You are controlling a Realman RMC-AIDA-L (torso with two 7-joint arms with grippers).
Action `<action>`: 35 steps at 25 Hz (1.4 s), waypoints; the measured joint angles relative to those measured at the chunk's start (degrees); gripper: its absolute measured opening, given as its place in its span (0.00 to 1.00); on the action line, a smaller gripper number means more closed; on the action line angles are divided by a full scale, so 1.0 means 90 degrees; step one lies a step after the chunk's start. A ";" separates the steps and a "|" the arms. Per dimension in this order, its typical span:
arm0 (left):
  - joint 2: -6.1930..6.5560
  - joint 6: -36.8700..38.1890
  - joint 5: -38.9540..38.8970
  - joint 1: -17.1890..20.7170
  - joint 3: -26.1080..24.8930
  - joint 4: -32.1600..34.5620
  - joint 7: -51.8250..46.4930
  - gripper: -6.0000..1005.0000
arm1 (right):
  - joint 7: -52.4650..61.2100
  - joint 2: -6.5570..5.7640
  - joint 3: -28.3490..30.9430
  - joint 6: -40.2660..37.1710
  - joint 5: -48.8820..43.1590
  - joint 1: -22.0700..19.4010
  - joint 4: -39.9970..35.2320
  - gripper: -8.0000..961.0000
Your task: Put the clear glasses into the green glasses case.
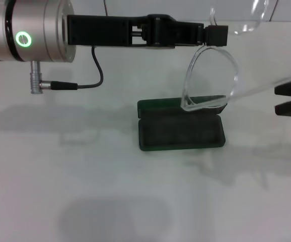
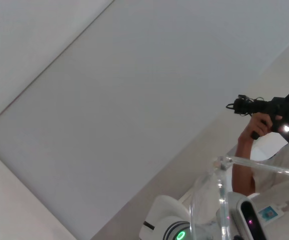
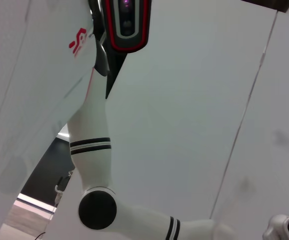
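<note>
A: Two end effectors are seen in the head view. The left end effector is stretched across the top of the view, and its fingers are closed on the frame of the clear glasses.

B: Where are the glasses held?

A: They are held in the air above the green glasses case, tilted, with one lens hanging down over the case's far right part. One long clear arm is extended toward the right end effector.

B: Is that arm gripped there?

A: It cannot be told; two dark fingers are seen at the view's right edge with a gap between them, and the clear arm passes just above them.

B: And the case?

A: It is lying open on the white surface, its dark lining exposed. Part of the clear frame is also seen in the left wrist view.
</note>
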 joint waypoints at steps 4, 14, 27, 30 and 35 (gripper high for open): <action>0.0001 0.0035 0.0030 0.0009 0.0007 0.0023 0.0007 0.10 | 0.0039 -0.0008 0.0023 0.0000 0.0097 -0.0065 0.0000 0.14; 0.0031 0.0071 0.0136 0.0012 0.0019 0.0277 0.0078 0.08 | 0.0085 -0.0007 0.0260 -0.0013 0.0179 -0.0289 -0.0058 0.25; 0.0051 0.0034 0.1690 0.0112 -0.0636 0.1316 0.0781 0.08 | 0.1035 -0.0080 0.1365 -0.0034 0.0929 -0.1293 -0.0041 0.24; 0.0087 0.0059 0.1700 0.0145 -0.0679 0.1296 0.0836 0.08 | 0.1160 -0.0103 0.1373 -0.0037 0.1299 -0.1403 -0.0008 0.16; 0.0097 0.0350 0.1665 0.0025 -0.0509 0.1151 0.0877 0.08 | 0.1173 -0.0023 0.1329 -0.0034 0.1429 -0.1201 0.0001 0.08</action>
